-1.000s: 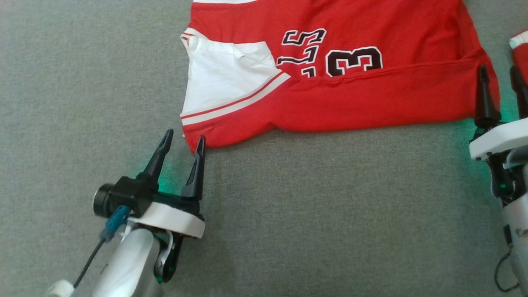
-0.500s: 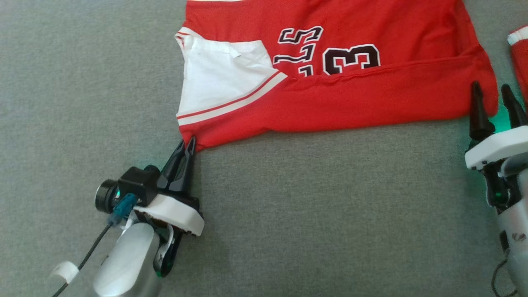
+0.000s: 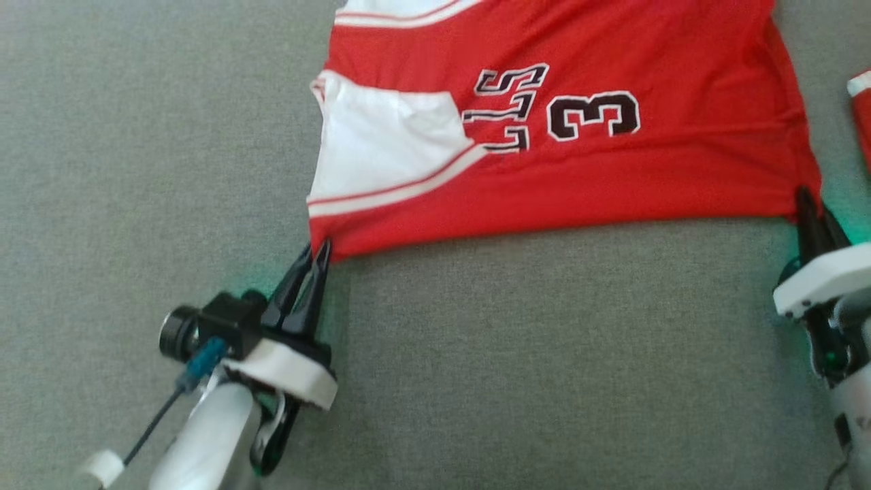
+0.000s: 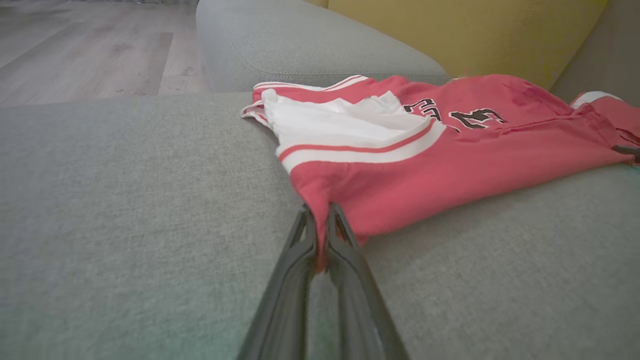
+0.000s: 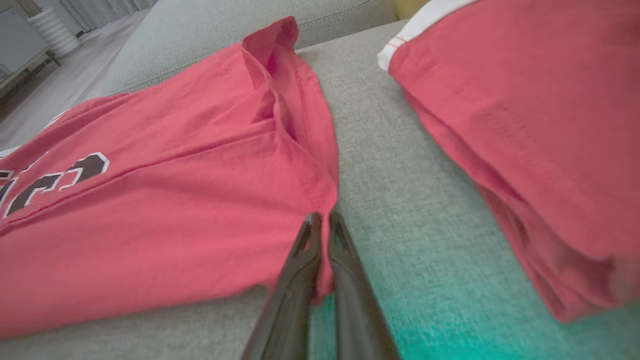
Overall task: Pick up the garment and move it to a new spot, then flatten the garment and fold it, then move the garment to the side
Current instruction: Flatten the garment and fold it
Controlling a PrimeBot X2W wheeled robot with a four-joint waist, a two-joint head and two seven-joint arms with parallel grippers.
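The left gripper (image 3: 320, 248) is pressed together on the near left corner of the red cotton jersey with white trim and black numerals (image 3: 612, 184). The right gripper (image 3: 813, 204) pinches the jersey's near right corner. The jersey lies spread on the grey fabric sofa seat (image 3: 476, 374). Flattening seems under way, with folding and moving aside left. Count: two grippers, one jersey, and one red white-trimmed piece (image 3: 863, 116) beyond; I cannot tell whether that piece is separate.

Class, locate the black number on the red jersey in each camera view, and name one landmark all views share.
Head view: black number, upper right of centre.
Left wrist view: number upper right, past the white panel.
Right wrist view: number at left edge, mid-height.
Shared landmark: grey cushion under the jersey.
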